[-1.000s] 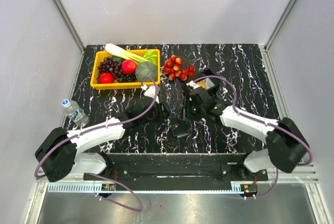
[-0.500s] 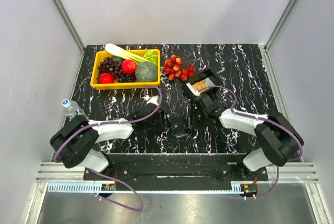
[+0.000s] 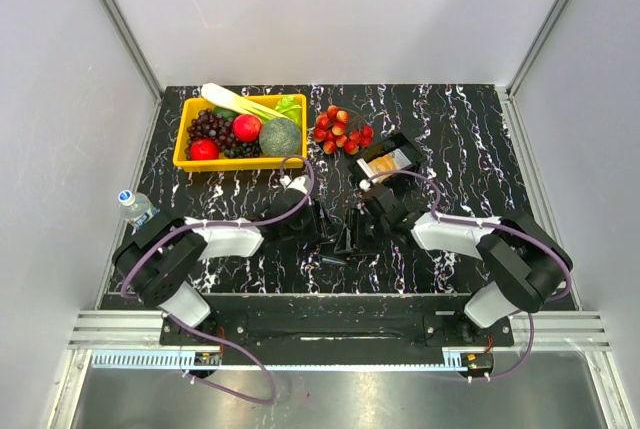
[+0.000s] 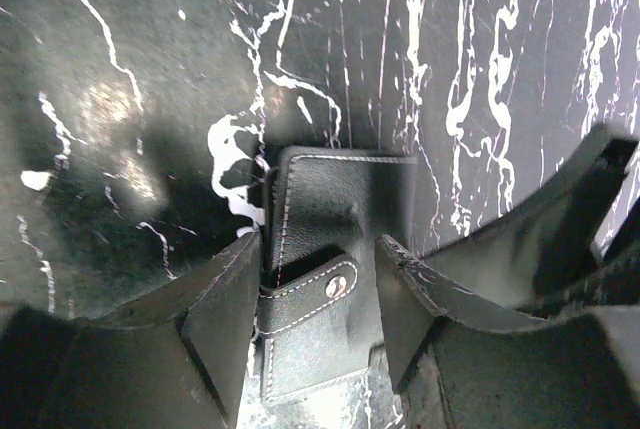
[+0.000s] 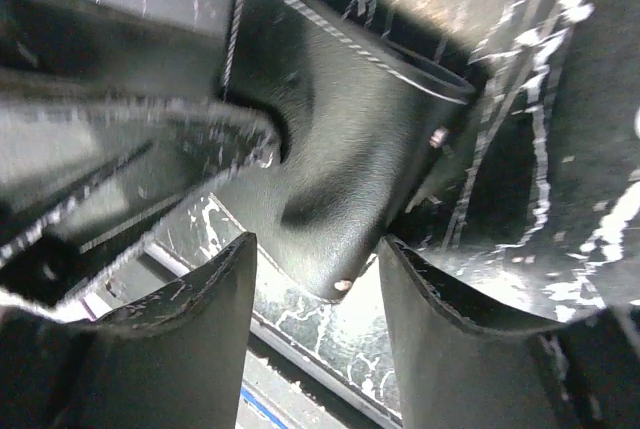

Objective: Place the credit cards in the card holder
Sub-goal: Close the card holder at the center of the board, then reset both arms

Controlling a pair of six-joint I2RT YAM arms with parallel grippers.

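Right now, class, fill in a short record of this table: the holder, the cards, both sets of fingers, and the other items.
card holder: black, stitched, between the two arms
cards: not in sight
left fingers: open, one on each side of the holder
right fingers: open, holder's corner between them
other items: yellow basket of produce, red fruit, water bottle

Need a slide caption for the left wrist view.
Left gripper, jaws apart, straddles the closed black card holder on the marbled table.
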